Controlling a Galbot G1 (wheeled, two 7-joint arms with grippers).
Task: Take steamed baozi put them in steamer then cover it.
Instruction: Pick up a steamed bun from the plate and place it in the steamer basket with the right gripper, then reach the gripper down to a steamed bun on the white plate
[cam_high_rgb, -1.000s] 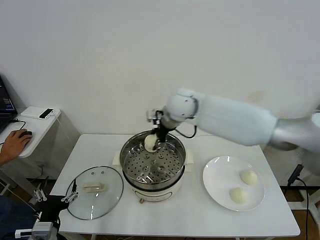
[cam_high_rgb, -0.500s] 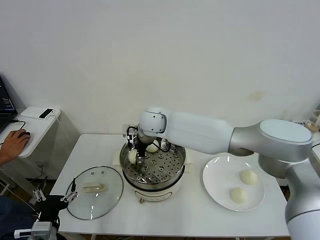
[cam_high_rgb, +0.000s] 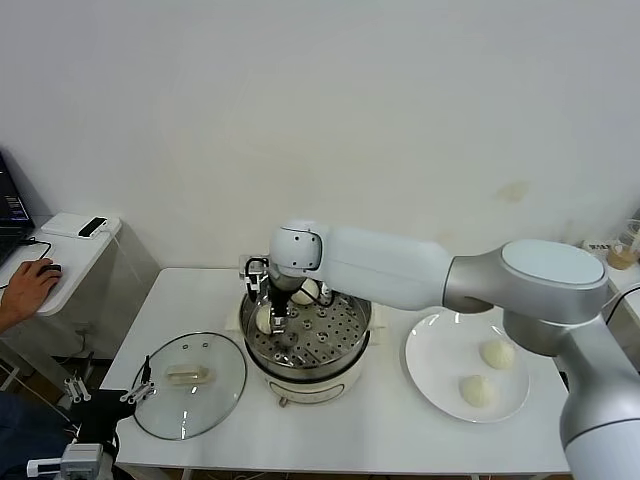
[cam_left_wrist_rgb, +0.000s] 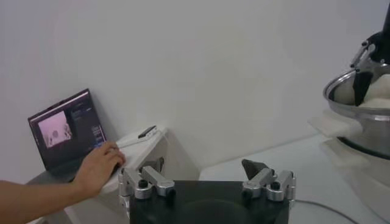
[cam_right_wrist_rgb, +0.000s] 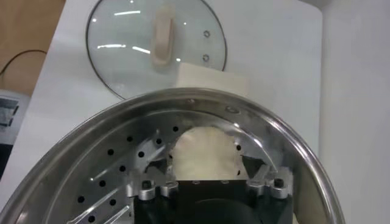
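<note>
I am reaching my right tool (cam_high_rgb: 268, 318) down into the steamer (cam_high_rgb: 306, 372), at its left inner side, and its fingers (cam_right_wrist_rgb: 145, 159) are opening around one bun (cam_right_wrist_rgb: 206, 152), which is sitting just above the holed tray (cam_right_wrist_rgb: 103, 182) and close against the steel wall. A second bun (cam_high_rgb: 305, 292) is lying at the back of the pot, just beyond my wrist (only partly showing behind it). Two more buns (cam_high_rgb: 497, 354) are resting on the white plate (cam_high_rgb: 432, 378) to the right of the steamer, well apart from my tool, one nearer the front edge (cam_high_rgb: 477, 391) than the other.

The glass lid (cam_high_rgb: 190, 385) is lying flat on the tabletop (cam_high_rgb: 390, 435) to the left of the steamer, its cream handle (cam_high_rgb: 188, 375) facing up, near the pot's base but not touching it. My left tool (cam_left_wrist_rgb: 207, 182) is waiting raised beside the tabletop's left front corner, its fingers spread apart and holding nothing.

The tabletop is white and is standing against a plain pale wall. Off to the left, a person's hand (cam_high_rgb: 28, 288) is resting on a mouse at a small side desk, with a laptop (cam_left_wrist_rgb: 68, 131) open there.
</note>
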